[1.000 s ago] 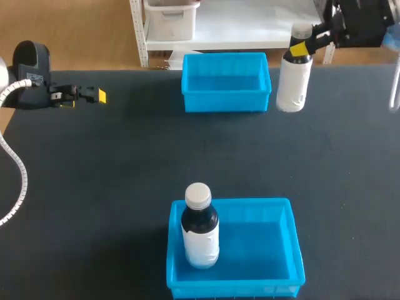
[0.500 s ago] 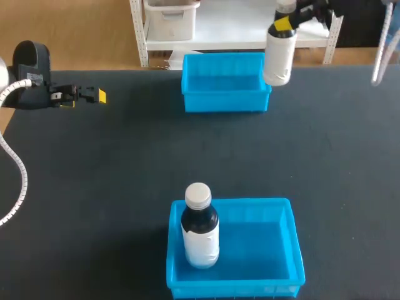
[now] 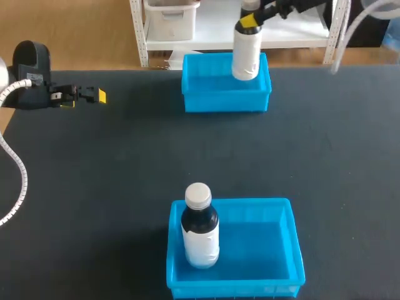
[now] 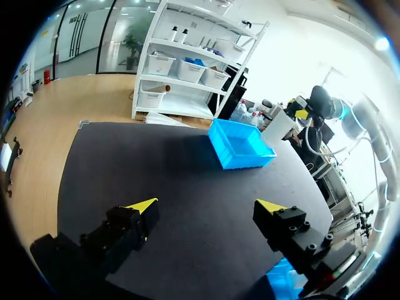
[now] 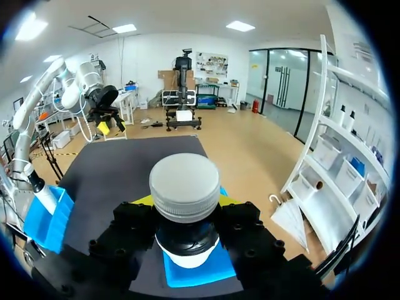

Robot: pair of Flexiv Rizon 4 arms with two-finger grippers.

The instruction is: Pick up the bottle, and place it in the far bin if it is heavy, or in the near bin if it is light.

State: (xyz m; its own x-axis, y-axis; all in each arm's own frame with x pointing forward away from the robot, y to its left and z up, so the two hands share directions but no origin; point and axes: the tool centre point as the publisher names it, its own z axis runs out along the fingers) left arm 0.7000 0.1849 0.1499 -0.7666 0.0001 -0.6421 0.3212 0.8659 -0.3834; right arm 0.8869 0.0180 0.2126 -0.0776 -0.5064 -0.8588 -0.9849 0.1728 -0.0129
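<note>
The desk had a dark, matte, uniform surface. Beyond its far edge lay a light wooden floor, and a white shelving unit stood on it close to the desk. The lower shelves of the unit carried white storage boxes. In the left wrist view, glazed partitions with dark frames stood behind the shelving. In the right wrist view, the walls were white. The ceiling was also white and was fitted with rectangular light panels, which were lit. A black-framed glass door closed one side of the room. Illumination was bright and even.
</note>
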